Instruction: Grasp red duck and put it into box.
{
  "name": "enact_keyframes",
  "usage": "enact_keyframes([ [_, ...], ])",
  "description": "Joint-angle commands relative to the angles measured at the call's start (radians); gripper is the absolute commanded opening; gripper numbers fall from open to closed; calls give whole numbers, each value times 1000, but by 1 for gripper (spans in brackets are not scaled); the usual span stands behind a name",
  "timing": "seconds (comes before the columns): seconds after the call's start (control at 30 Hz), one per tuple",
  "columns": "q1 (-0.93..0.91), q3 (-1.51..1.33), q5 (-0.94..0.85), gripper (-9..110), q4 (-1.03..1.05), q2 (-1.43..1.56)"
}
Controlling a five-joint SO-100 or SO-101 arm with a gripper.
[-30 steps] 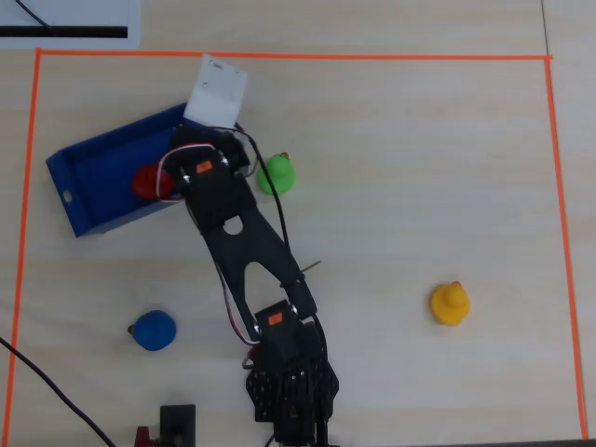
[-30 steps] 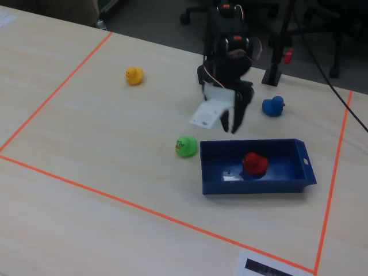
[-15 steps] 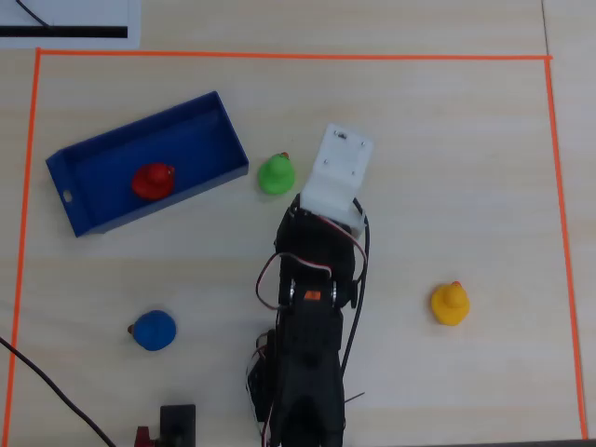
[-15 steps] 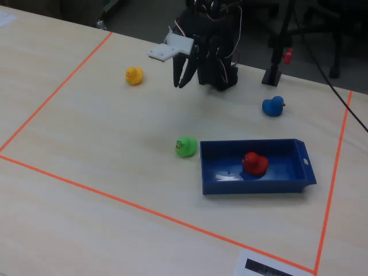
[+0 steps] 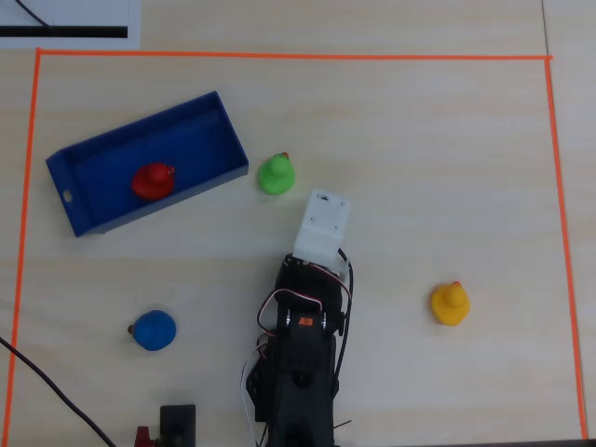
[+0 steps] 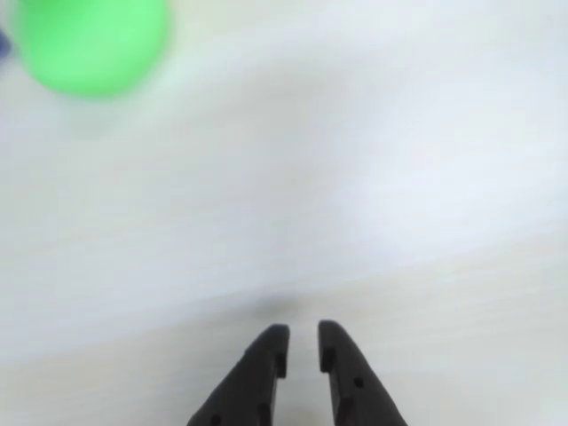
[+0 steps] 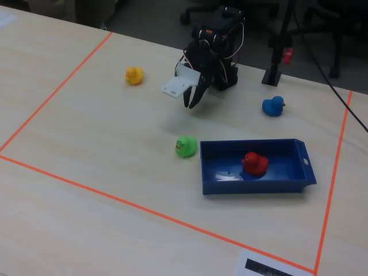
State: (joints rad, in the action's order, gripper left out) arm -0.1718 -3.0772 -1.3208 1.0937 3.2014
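Observation:
The red duck [image 5: 153, 180] sits inside the blue box [image 5: 140, 121], near its middle; in the fixed view the duck [image 7: 253, 163] stands upright on the box floor, inside the walls [image 7: 253, 188]. My gripper [image 6: 302, 335] hovers over bare table, away from the box. Its jaws are nearly together with a thin slit between them and hold nothing. In the fixed view the gripper [image 7: 191, 102] hangs above the table behind the green duck. In the overhead view the white wrist camera mount [image 5: 323, 226] hides the fingers.
A green duck [image 5: 277, 174] stands just right of the box and shows blurred at the top left of the wrist view [image 6: 89, 44]. A yellow duck [image 5: 450, 303] is at the right and a blue duck [image 5: 153, 330] at the lower left. Orange tape [image 5: 279, 56] frames the work area.

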Motion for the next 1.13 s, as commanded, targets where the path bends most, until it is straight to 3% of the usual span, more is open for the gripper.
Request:
enact_keyframes([
  [0.0, 14, -32, -9, 0, 52, 72],
  [0.23, 26, -32, -21, 0, 218, 107],
  [1.1, 49, -34, -11, 1, 219, 107],
])
